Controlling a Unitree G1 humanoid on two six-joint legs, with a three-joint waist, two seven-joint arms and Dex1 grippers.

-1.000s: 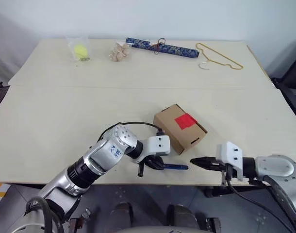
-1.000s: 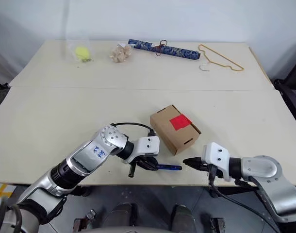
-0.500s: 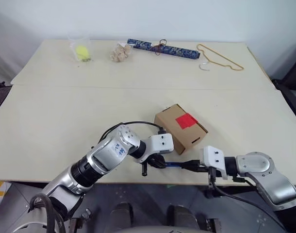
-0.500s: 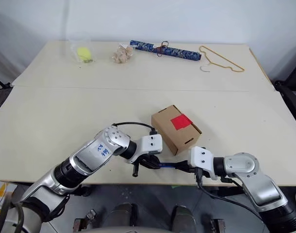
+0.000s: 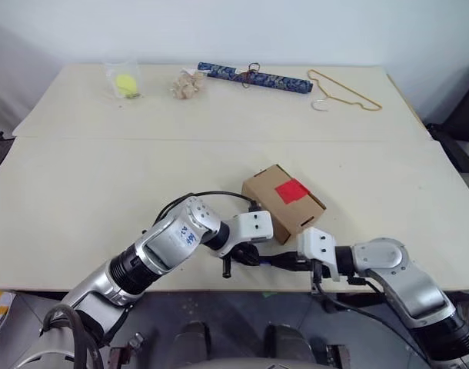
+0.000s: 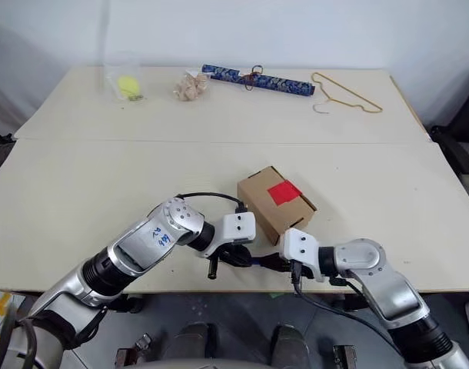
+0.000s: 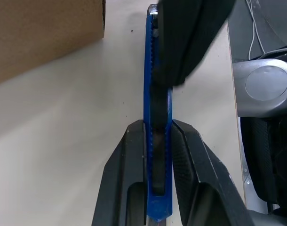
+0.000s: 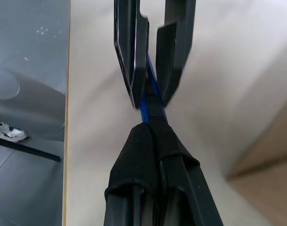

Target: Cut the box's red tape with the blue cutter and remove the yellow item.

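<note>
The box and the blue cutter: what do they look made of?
The box looks like matte brown cardboard: dull, with folded flaps and a slot in one side. The red tape on it looks smooth, perhaps plastic film. The blue cutter seems glossy moulded plastic with a ridged edge and a black slider.

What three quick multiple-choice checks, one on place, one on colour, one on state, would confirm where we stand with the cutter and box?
1. Where is the box?
A. at the far edge by the hanger
B. near the front edge, just beyond the two pincers
C. on the floor

2. What colour is the tape on the box?
A. red
B. green
C. white

3. What holds the cutter?
A. nothing; it lies free
B. the left pincer, shut on it
C. a person's hand

Answers: 1 B, the box sits just beyond the left pincer and right pincer. 2 A, a red patch shows on the lid. 3 B, the left wrist view shows both fingers clamping the blue handle.
</note>
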